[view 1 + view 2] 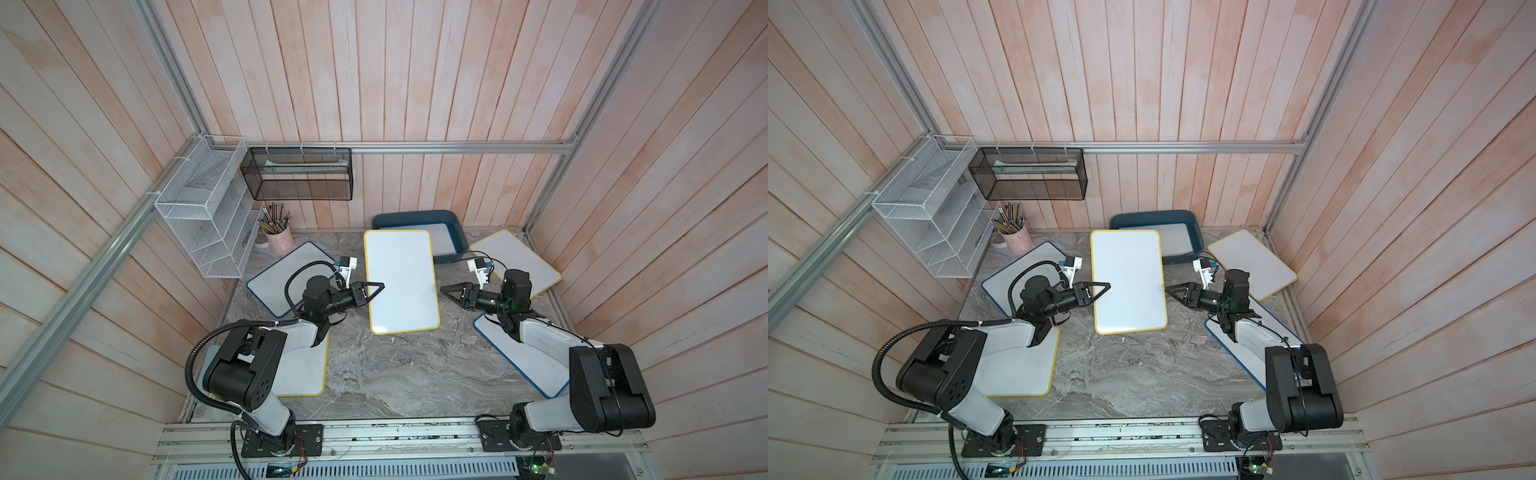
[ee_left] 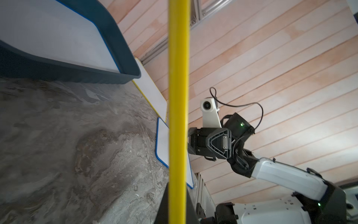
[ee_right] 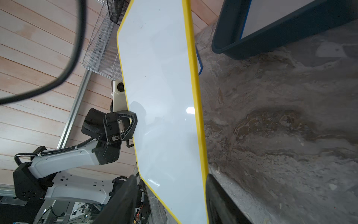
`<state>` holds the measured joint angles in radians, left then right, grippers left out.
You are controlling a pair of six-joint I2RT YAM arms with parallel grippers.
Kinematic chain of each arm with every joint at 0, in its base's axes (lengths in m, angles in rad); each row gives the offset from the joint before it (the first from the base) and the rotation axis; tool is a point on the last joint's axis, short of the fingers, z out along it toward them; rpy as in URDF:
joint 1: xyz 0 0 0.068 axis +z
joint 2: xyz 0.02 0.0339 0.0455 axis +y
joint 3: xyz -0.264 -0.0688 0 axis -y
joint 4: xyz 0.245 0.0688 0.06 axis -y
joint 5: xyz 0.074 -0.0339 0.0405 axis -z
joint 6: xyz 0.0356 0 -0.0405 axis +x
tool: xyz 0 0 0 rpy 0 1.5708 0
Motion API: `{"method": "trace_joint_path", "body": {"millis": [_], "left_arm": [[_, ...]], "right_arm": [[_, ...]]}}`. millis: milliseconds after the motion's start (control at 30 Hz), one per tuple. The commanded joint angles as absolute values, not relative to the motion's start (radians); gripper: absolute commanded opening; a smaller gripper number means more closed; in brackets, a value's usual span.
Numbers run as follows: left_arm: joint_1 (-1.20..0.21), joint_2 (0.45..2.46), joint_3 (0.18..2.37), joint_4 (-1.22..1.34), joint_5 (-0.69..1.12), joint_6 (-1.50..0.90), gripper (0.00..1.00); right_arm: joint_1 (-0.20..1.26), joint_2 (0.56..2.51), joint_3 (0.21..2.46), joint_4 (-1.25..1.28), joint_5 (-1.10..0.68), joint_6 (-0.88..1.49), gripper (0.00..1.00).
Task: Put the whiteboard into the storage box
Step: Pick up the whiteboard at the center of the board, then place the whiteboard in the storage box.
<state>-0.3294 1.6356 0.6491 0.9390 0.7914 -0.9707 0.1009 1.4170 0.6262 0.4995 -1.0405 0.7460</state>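
Whiteboard (image 1: 401, 282), yellow-framed, hanging above counter (image 1: 395, 374) at centre. Its far end is overlapping near-left corner of box (image 1: 415, 216) in both top views.
Left end effector (image 1: 380, 286) clamping whiteboard's left long edge.
Right end effector (image 1: 443, 288) sitting at right long edge, jaws standing apart, one either side of edge in right wrist view.
Box sitting far centre-right by wall, inner board (image 1: 440, 239) lying inside.
Four loose boards (image 1: 515, 257) lying flat on counter.

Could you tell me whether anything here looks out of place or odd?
The yellow-framed rectangular whiteboard hangs in mid-air, pinched on one long edge by the left hand alone; the right hand is open at the opposite edge.
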Motion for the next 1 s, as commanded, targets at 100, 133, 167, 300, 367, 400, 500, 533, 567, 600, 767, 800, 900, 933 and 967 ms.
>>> {"method": "trace_joint_path", "body": {"millis": [100,133,167,300,367,400,500,533,567,600,767,800,900,933,967], "left_arm": [[-0.325,1.656,0.676,1.138,0.577,-1.141,0.00],[-0.328,1.657,0.684,1.141,0.543,-1.156,0.00],[-0.333,1.657,0.694,1.142,0.502,-1.166,0.00],[-0.364,1.686,0.777,1.096,0.381,-1.201,0.00],[-0.380,1.720,0.825,1.083,0.337,-1.233,0.00],[-0.393,1.736,0.845,1.076,0.303,-1.256,0.00],[-0.433,1.778,0.881,1.073,0.181,-1.313,0.00],[-0.453,1.794,0.890,1.082,0.132,-1.333,0.00],[-0.474,1.812,0.905,1.078,0.072,-1.351,0.00],[-0.491,1.826,0.924,1.062,0.026,-1.370,0.00],[-0.580,1.941,1.121,0.938,-0.135,-1.415,0.00],[-0.593,1.963,1.158,0.921,-0.162,-1.420,0.00],[-0.635,2.032,1.280,0.852,-0.263,-1.439,0.00],[-0.649,2.056,1.317,0.836,-0.301,-1.444,0.00],[-0.662,2.076,1.351,0.815,-0.336,-1.456,0.00]], "right_arm": [[0.018,1.380,0.625,0.395,-0.955,0.690,0.57],[0.008,1.374,0.616,0.397,-0.956,0.690,0.58],[-0.003,1.369,0.609,0.392,-0.957,0.688,0.58],[-0.023,1.341,0.594,0.349,-0.946,0.646,0.58],[-0.031,1.325,0.596,0.305,-0.933,0.601,0.58],[-0.035,1.316,0.595,0.289,-0.925,0.584,0.58],[-0.043,1.300,0.600,0.260,-0.913,0.546,0.57],[-0.044,1.296,0.604,0.253,-0.913,0.535,0.58],[-0.048,1.294,0.609,0.243,-0.916,0.523,0.58],[-0.049,1.289,0.613,0.234,-0.919,0.513,0.58],[-0.066,1.249,0.614,0.197,-0.920,0.476,0.58],[-0.069,1.242,0.602,0.218,-0.931,0.492,0.58],[-0.071,1.218,0.577,0.232,-0.926,0.516,0.58],[-0.072,1.208,0.567,0.230,-0.920,0.518,0.58],[-0.074,1.199,0.557,0.226,-0.918,0.518,0.58]]}}
